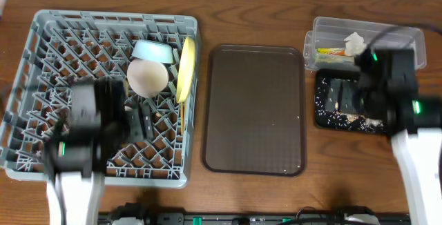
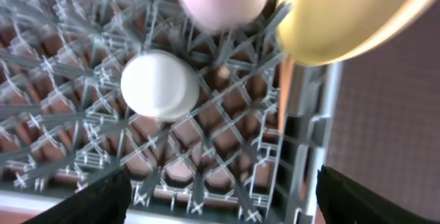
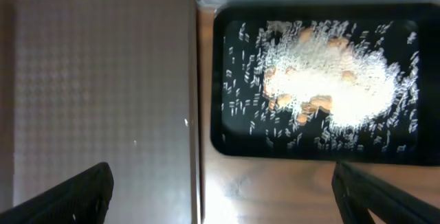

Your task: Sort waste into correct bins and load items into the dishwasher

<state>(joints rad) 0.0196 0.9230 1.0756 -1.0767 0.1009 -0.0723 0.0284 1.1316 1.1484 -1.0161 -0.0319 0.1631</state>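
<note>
Overhead view: the left arm (image 1: 83,125) is one smeared blur parked over the lower left of the dish rack (image 1: 69,38), so whatever's under it can't be made out. The right arm (image 1: 387,90) blocks the middle of the black tray (image 1: 322,111) and the right end of the clear tub (image 1: 331,26).

Left wrist view: the white bowl (image 2: 221,1) and yellow plate (image 2: 344,18) are soft and chopped off by the top edge. The left gripper (image 2: 230,200) is just two dark tips in the bottom corners.

Right wrist view: same deal for the right gripper (image 3: 227,196). The tub is a fuzzy strip up top, and the rice (image 3: 330,80) glares into one white blob.
</note>
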